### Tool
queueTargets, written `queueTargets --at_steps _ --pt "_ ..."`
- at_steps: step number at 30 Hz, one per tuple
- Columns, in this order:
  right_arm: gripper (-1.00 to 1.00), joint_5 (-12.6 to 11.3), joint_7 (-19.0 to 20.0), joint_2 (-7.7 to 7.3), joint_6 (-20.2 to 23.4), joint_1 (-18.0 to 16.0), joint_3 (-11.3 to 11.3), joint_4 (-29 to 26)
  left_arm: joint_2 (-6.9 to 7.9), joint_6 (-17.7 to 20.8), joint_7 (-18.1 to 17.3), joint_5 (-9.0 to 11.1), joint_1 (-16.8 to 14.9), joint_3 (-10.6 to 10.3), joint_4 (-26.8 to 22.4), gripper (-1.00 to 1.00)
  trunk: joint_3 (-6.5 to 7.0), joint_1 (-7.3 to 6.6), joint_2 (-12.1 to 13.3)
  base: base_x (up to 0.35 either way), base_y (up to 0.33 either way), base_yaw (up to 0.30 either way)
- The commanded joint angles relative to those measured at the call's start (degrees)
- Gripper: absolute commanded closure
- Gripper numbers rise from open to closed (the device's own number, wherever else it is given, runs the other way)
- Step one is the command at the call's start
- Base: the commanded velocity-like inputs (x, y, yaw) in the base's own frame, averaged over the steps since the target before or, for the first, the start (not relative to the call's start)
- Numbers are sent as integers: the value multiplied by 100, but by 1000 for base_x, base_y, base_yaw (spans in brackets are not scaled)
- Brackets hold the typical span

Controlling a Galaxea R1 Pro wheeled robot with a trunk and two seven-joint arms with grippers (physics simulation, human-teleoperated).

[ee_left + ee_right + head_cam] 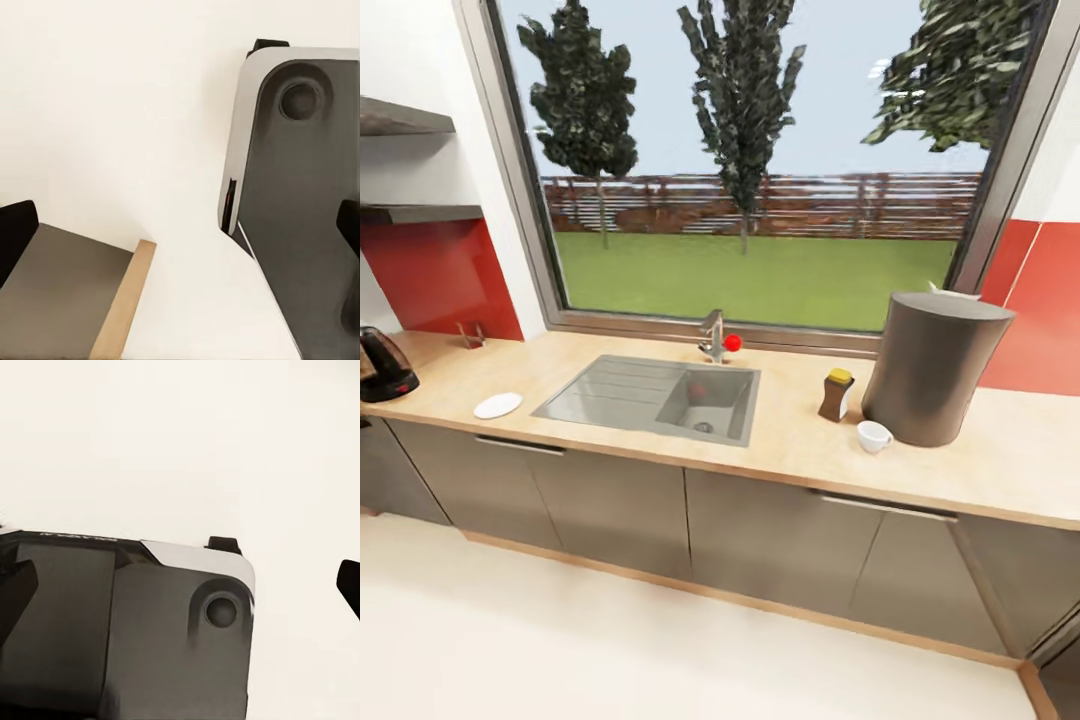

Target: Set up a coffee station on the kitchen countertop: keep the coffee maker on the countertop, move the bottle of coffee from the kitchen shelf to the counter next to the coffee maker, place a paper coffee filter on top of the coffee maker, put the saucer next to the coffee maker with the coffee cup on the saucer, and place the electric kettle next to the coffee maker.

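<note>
The electric kettle [384, 365] sits at the far left of the kitchen countertop [790, 440], partly cut off by the picture's edge. The saucer [498, 405] lies near it, left of the sink [650, 397]. Right of the sink, the bottle of coffee [837, 394] and the coffee cup [874, 436] stand just beside the big coffee maker [932, 368]. A bit of the paper coffee filter [950, 291] peeks over its top. The left gripper [184, 229] and the right gripper [184, 585] have their dark fingers wide apart, holding nothing, over the pale floor and the robot's base [300, 195].
</note>
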Motion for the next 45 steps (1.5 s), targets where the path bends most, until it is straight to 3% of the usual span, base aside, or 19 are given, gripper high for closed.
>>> queueTargets --at_steps 1,15,45 --pt "-100 -6 -2 0 -19 -6 42 7 -7 40 -42 -54 3 51 -27 -100 -15 3 -12 0 0 270" --pt "-100 -7 -3 -7 -19 -6 38 12 -45 -13 -48 -39 -3 69 -29 -100 -61 3 -12 121 53 274" --pt "-100 -7 -3 -8 -19 -6 38 22 -120 -22 -121 -21 -8 71 -39 -100 1 3 -12 243 232 270"
